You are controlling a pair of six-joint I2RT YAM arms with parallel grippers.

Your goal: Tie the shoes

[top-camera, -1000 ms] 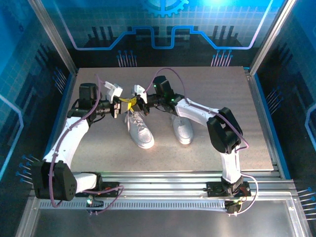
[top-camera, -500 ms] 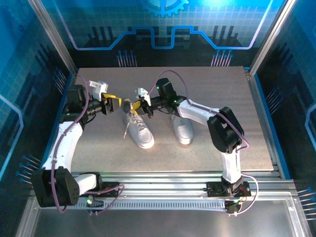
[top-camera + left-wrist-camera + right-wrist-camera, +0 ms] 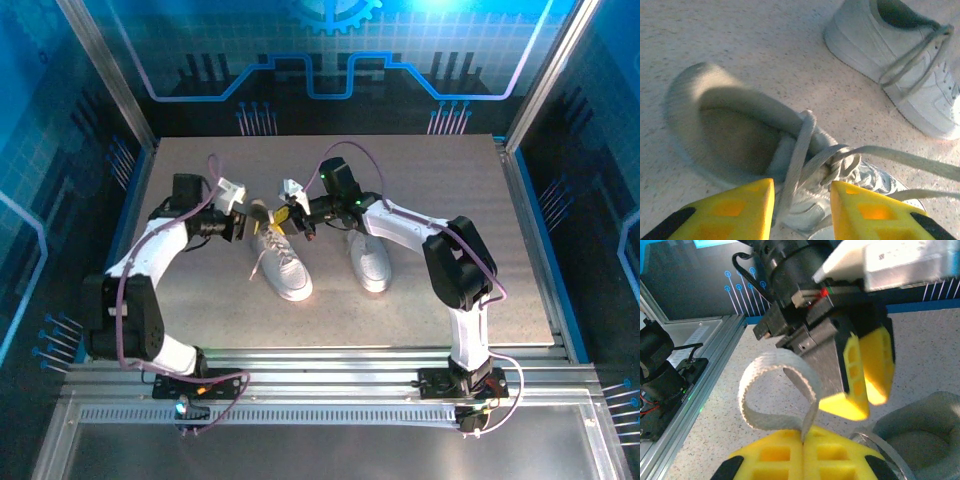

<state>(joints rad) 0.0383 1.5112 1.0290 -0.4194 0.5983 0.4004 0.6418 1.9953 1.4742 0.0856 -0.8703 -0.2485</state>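
Tight pinch: the right gripper (image 3: 804, 442) clamps a flat white lace loop (image 3: 770, 359) above the white low-top sneaker (image 3: 284, 266) mid-table. The left gripper (image 3: 802, 189) straddles the strands, partly spread, gripping nothing. Close off-line and that loop pulls out!

No legible text or labels

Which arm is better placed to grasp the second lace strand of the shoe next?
Probably the left. The left gripper is open just above the shoe, with a lace strand between its fingers. The right gripper is shut on a lace loop, so it is occupied.
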